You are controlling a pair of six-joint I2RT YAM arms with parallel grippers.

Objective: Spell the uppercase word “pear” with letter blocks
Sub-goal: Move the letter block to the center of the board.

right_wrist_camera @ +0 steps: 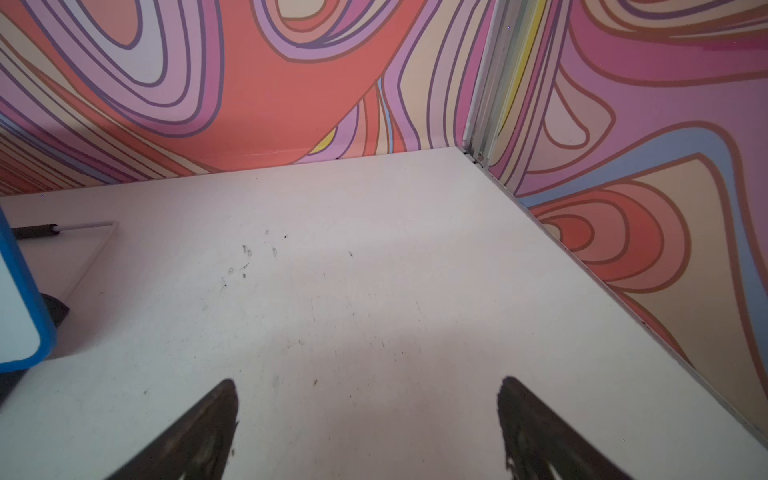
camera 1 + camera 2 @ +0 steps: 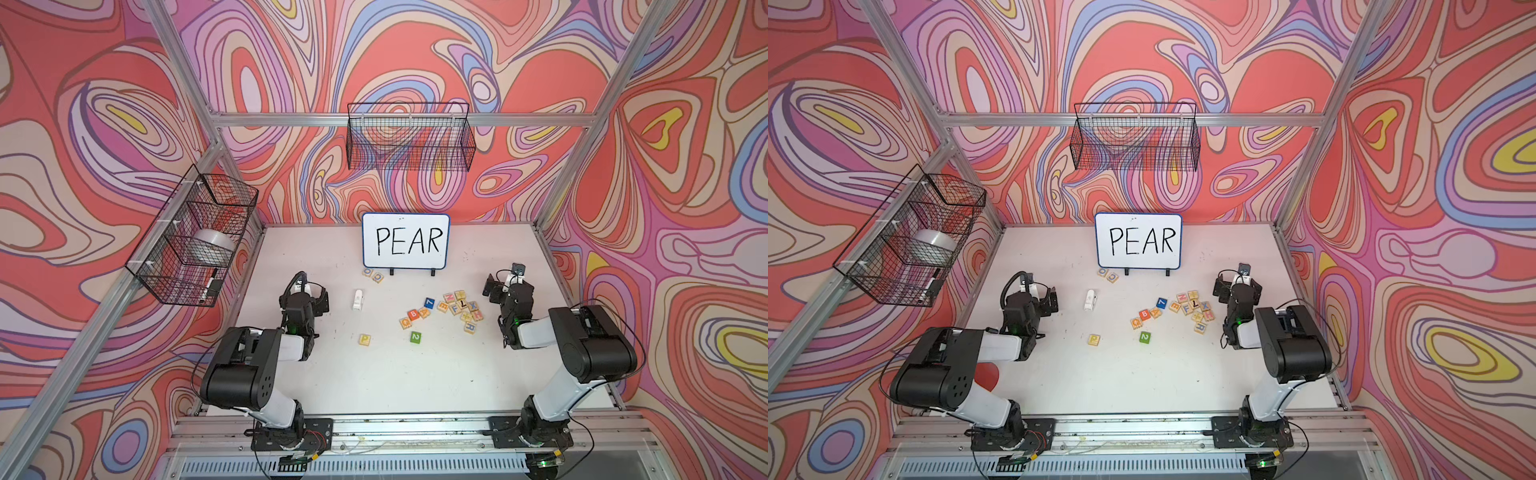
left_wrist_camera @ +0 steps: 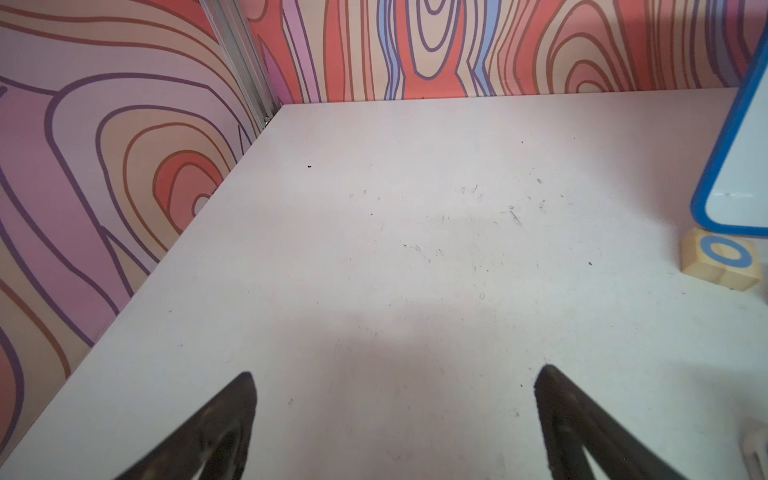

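In both top views the letter blocks lie on the white table. The yellow P (image 2: 365,339) (image 2: 1094,340) sits alone near the middle. The blue R (image 2: 469,327) (image 2: 1200,328) is at the near edge of a cluster on the right. In that cluster is the orange E (image 2: 443,307), and the orange-red A (image 2: 424,312) lies beside the red B. My left gripper (image 2: 321,300) (image 3: 395,374) hovers open over bare table at the left, well away from the blocks. My right gripper (image 2: 492,291) (image 1: 368,384) is open too, just right of the cluster, with nothing between its fingers.
A white board (image 2: 406,241) reading PEAR stands at the back, with O (image 3: 723,262) and C (image 2: 378,276) blocks at its foot. A small white object (image 2: 358,300) lies left of centre. Solid red B (image 2: 414,314), blue 7 (image 2: 429,303) and green 2 (image 2: 416,337) cubes lie nearby.
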